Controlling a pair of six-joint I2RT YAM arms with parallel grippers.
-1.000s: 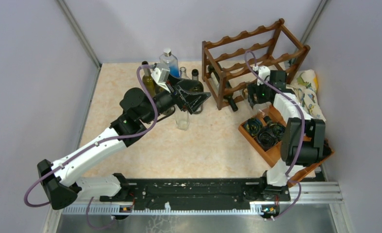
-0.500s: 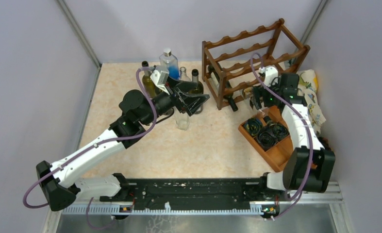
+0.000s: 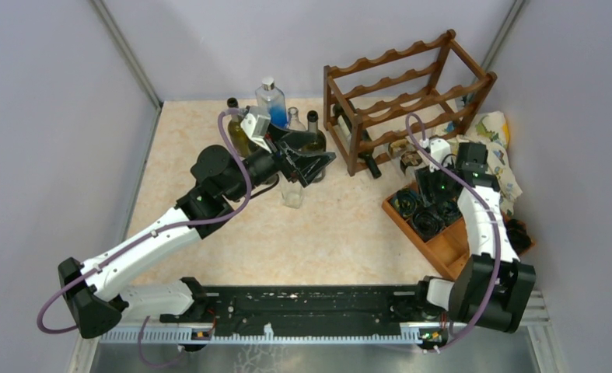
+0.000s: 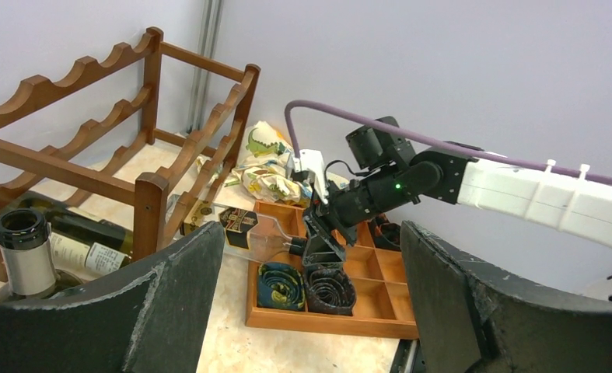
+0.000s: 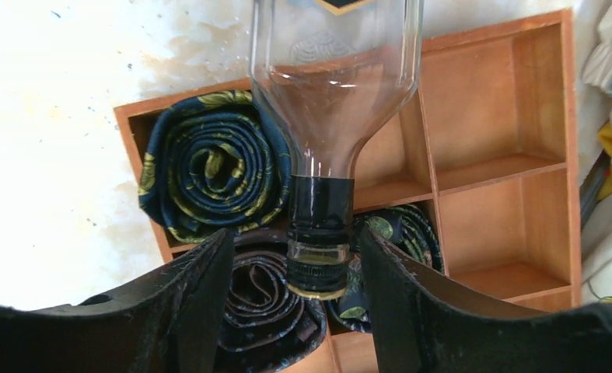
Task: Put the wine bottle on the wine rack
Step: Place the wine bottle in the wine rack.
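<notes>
glass wine bottle (image 5: 333, 93) neck crosses tray (image 5: 489, 109) edge

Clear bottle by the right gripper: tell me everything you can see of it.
The clear bottle is empty-looking glass with a black-and-gold label and a black band round its neck. It lies on its side, base toward the wine rack, neck over the wooden tray of rolled ties. The right gripper straddles the neck, jaws open, gaps either side.

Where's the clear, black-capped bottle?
Top view, right side: the bottle lies at the foot of the wine rack, neck over the wooden tray, inside the open right gripper.
</notes>
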